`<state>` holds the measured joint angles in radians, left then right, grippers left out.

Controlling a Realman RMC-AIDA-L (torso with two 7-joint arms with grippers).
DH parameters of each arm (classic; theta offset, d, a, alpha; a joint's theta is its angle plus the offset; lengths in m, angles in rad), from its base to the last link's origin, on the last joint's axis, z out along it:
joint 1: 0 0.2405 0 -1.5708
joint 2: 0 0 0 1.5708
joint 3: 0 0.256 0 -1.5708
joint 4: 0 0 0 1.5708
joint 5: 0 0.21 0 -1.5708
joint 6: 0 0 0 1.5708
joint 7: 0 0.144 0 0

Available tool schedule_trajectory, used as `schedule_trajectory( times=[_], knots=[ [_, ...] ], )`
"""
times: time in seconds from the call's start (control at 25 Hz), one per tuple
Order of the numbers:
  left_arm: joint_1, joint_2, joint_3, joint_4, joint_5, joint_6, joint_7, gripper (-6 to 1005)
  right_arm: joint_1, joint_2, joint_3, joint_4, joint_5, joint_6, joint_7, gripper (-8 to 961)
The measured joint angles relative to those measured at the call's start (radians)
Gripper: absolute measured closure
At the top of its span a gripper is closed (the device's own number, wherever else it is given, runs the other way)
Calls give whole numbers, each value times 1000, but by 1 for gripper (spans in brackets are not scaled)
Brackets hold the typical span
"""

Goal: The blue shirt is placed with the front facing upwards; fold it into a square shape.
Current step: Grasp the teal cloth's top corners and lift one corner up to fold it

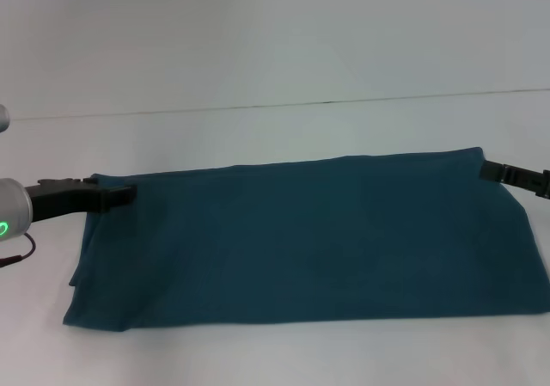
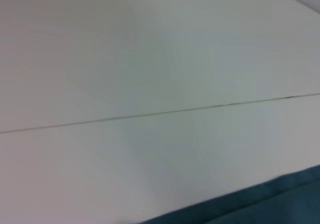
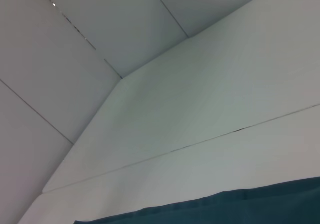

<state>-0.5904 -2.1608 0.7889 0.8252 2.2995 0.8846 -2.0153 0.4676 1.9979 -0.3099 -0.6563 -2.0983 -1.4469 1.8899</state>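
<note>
The blue shirt (image 1: 309, 240) lies flat on the white table (image 1: 258, 59) as a long, wide band; no lettering, sleeves or neckline show. My left gripper (image 1: 127, 194) is at the band's far left corner, touching the cloth edge. My right gripper (image 1: 484, 170) is at the far right corner, held well above the cloth. In the left wrist view only a strip of the shirt (image 2: 280, 204) shows along one edge, and the right wrist view likewise shows just a strip of the shirt (image 3: 250, 209). Neither wrist view shows its own gripper.
A thin dark seam (image 1: 326, 102) crosses the table behind the shirt. The table's far edge and pale wall panels (image 3: 75, 59) appear in the right wrist view. The shirt's right end runs close to the head view's border.
</note>
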Motion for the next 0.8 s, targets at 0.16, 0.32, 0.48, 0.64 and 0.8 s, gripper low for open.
schedule_trajectory(
  times=[0.16, 0.32, 0.48, 0.64, 0.8],
  knots=[
    [-3, 0, 24, -8, 7, -32, 2, 289, 3, 2, 0, 7, 0, 1, 0, 325],
    [-3, -1, 53, -15, 7, -46, 2, 289, 3, 2, 0, 8, -1, 2, 0, 326],
    [-3, -1, 62, -16, 8, -50, 7, 290, 1, 2, 0, 8, 0, 2, 0, 327],
    [-3, -1, 65, -23, 8, -60, 18, 291, 0, 4, 0, 8, 0, 3, 0, 328],
    [-3, -1, 70, -26, 11, -72, 30, 295, -2, 4, 1, 8, 0, 3, 0, 329]
  ],
)
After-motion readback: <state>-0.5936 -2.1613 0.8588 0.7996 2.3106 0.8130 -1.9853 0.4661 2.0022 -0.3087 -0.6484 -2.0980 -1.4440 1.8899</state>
